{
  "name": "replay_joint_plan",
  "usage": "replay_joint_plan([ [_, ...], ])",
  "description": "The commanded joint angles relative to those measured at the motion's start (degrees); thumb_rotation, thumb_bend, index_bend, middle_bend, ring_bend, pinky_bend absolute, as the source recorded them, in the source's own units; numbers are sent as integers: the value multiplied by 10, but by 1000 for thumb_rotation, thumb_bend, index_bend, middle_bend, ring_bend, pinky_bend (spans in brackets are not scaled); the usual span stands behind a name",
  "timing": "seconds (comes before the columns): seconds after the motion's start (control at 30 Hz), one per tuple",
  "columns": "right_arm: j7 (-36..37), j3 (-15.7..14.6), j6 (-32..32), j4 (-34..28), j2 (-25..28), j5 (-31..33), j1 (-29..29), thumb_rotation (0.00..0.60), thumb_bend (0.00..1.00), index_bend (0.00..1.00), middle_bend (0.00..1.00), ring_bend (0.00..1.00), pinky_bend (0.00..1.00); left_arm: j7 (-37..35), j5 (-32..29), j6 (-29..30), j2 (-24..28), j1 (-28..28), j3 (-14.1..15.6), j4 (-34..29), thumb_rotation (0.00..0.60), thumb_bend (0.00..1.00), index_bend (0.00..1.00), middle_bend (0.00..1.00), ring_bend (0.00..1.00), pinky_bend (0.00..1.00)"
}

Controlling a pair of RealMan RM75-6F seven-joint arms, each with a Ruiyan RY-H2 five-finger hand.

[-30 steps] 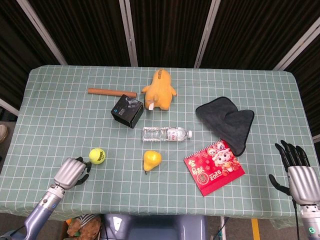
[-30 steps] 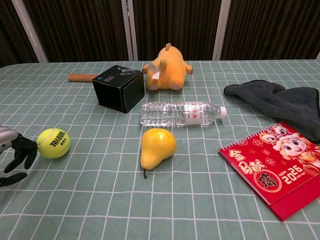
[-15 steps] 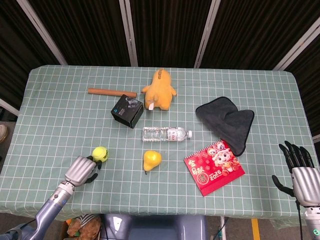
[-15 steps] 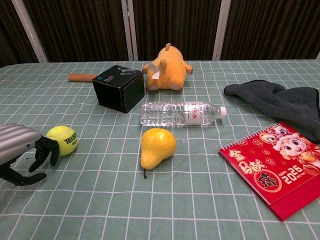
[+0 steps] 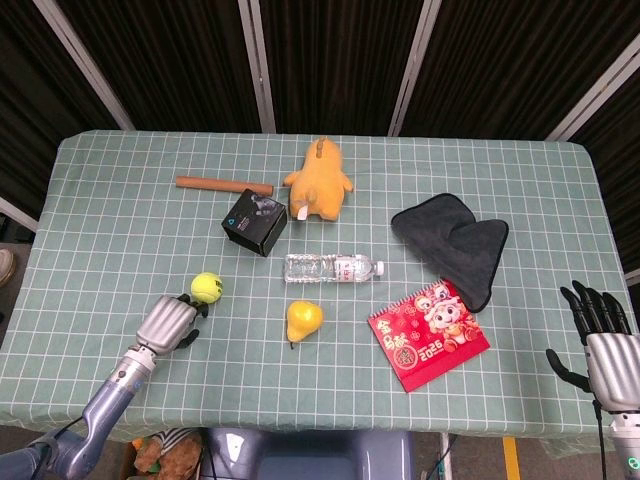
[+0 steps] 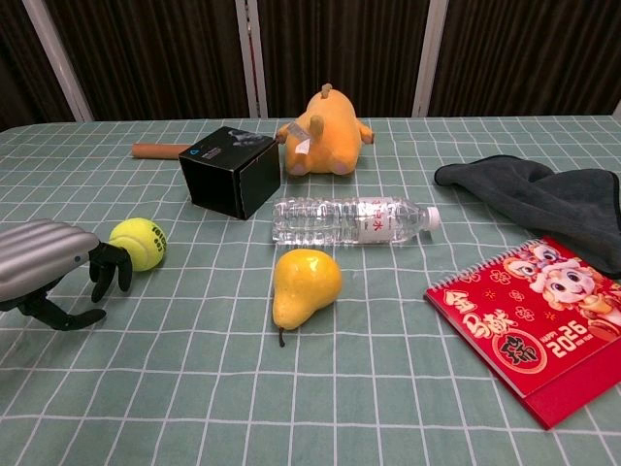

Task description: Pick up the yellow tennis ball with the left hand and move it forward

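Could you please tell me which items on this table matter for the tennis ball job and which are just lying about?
In the job:
yellow tennis ball
left hand

Lying about:
yellow pear
clear plastic bottle
black box
orange plush toy
red calendar
dark grey cloth
wooden stick

Only one text reads clearly — "2026", on the red calendar [image 6: 539, 327].

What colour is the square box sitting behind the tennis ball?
Black, with a small blue mark on top. The square cardboard box shows best in the chest view.
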Motion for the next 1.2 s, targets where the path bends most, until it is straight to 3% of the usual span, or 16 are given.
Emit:
replay_joint_plan([
  [0.03, -1, 3, -2, -1, 0, 4, 2, 600, 356, 0, 0, 0, 0, 3, 2, 6, -8, -9, -6, 15, 600, 315, 399, 518, 381, 596],
  [0.2, -9, 5, -6, -1, -3, 7, 4, 600, 356, 0, 0, 0, 0, -27, 1, -14, -6, -28, -9, 25, 600, 315, 390, 502, 370, 446],
  [0.4, -15, 10, -7, -4, -6, 17, 5, 600, 356, 0, 0, 0, 0, -40, -14, -40, -11, -46, -16, 52, 600, 315, 383, 488, 359, 375],
  [0.67, -10, 10, -6, 1, -6, 14, 5, 600, 356, 0, 0, 0, 0, -58, -17, -61, -21, -71, -18, 85, 600, 316, 384, 478, 351, 352],
  [0.9, -11, 8, -5, 0, -7, 11, 4, 600, 356, 0, 0, 0, 0, -80, -20, -66, -34, -87, -23, 106, 600, 315, 328, 410, 293, 296],
  [1.2, -8, 8, -6, -1, -5, 9, 5, 600, 356, 0, 0, 0, 0, -101, -12, -52, -45, -106, -29, 120, 600, 315, 306, 376, 265, 270],
])
